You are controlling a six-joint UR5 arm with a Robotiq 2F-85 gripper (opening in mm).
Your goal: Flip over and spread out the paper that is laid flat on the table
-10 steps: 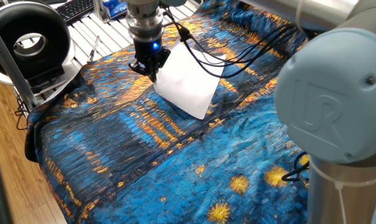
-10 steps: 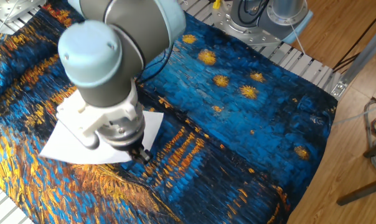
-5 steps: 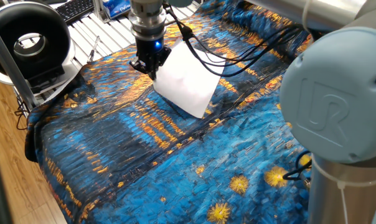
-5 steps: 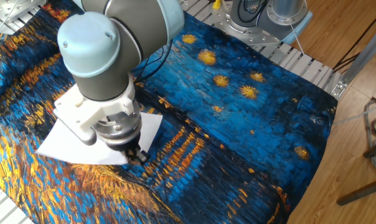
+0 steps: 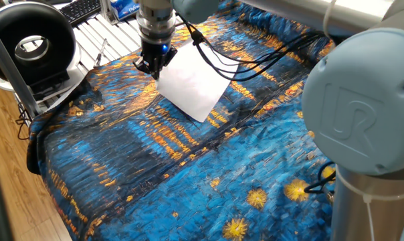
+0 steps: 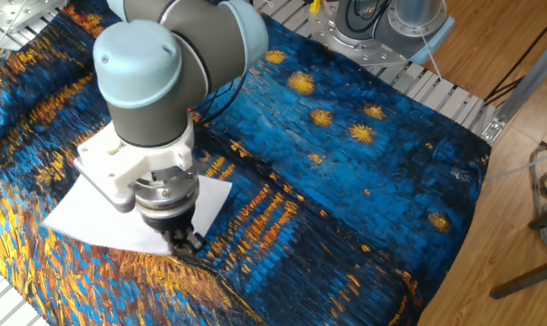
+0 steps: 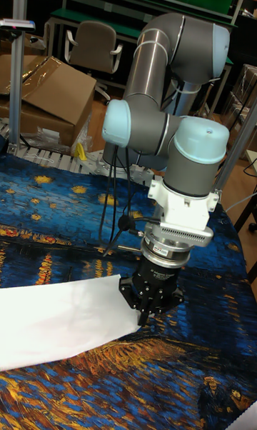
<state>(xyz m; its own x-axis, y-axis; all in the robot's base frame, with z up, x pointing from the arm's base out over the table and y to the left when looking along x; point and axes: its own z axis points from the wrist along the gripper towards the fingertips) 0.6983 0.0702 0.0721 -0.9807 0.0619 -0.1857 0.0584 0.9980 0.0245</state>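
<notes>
The white paper lies on the table's blue and orange cloth, with its far-left corner lifted a little. My gripper points straight down at that corner and is shut on it. In the other fixed view the gripper and the arm's wrist cover much of the paper. The tall fixed view has the paper stretching left from the gripper, whose fingers pinch the sheet's right corner.
Black cables trail over the cloth behind the paper. A black ring-shaped device and a keyboard sit on the white slatted surface at the far left. The arm's big joint fills the right foreground.
The gripper has moved a short way toward the far-left edge of the table, and the paper has slid along with it, held by its corner.
</notes>
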